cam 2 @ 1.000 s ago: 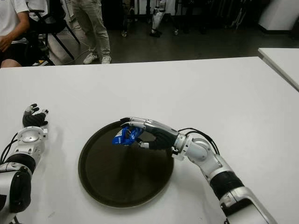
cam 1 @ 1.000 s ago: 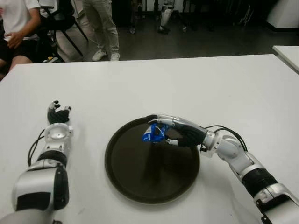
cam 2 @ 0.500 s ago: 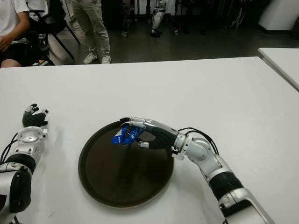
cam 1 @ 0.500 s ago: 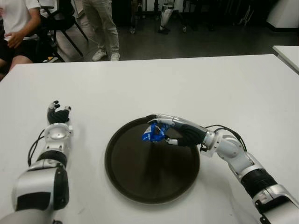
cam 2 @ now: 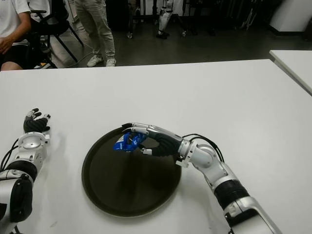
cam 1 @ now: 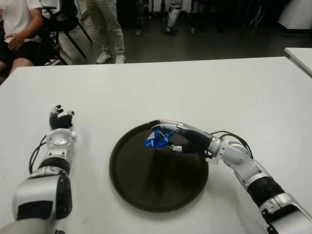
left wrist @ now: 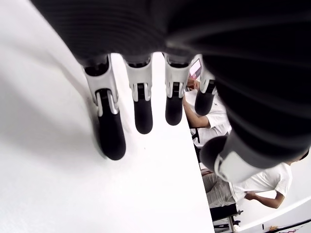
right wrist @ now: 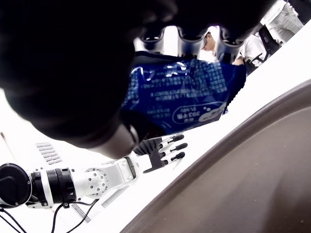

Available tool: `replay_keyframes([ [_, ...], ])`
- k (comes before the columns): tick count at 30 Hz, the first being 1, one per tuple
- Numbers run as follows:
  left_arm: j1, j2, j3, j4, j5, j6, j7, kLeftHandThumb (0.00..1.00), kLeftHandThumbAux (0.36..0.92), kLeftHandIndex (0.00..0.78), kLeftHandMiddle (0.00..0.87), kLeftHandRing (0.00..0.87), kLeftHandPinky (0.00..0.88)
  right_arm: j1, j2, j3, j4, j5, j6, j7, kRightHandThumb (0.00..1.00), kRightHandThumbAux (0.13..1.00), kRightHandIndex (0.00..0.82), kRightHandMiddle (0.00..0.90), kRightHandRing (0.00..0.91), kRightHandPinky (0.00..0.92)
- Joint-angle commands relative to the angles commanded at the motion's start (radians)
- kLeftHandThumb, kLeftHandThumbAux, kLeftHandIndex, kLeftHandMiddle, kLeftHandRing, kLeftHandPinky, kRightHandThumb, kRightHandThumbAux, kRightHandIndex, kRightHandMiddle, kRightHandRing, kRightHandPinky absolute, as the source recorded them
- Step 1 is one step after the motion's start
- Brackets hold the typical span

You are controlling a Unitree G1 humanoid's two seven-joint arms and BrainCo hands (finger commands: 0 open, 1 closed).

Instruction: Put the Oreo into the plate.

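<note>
Left hand (cam 1: 61,120): fingers extended and apart, holding nothing, on the white worktop (cam 1: 204,92) well to the left of the plate (cam 1: 146,190). Right hand (cam 1: 183,139): fingers clamped on the blue Oreo packet (cam 1: 157,139), held above the plate's far portion, just inside its rim.

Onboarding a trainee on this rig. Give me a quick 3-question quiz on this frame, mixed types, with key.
1. True or false: the blue foil Oreo packet lies loose on the round dark brown plate.
2. Which hand grips the packet?
3. The left hand shows: A) over the plate B) beside it on the white table C) holding the packet.

Key: 1 false, the packet is in the fingers over the plate's far part. 2 the right hand. 3 B.
</note>
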Motion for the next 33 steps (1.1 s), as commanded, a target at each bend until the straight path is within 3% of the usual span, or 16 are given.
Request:
replay_keyframes([
  [18,0.0,0.001,-0.001,0.0,-0.001,0.004,-0.007,0.18,0.633,0.029,0.139,0.13,0.092,-0.04,0.018,-0.003,0.074,-0.103,0.004,-0.088,0.706,0.725,0.415,0.048,0.142,0.234],
  [33,0.0,0.002,-0.002,0.0,0.0,0.004,-0.013,0.175,0.623,0.024,0.129,0.113,0.055,-0.057,0.034,-0.002,0.127,-0.107,-0.035,-0.117,0.699,0.727,0.407,0.05,0.155,0.234],
])
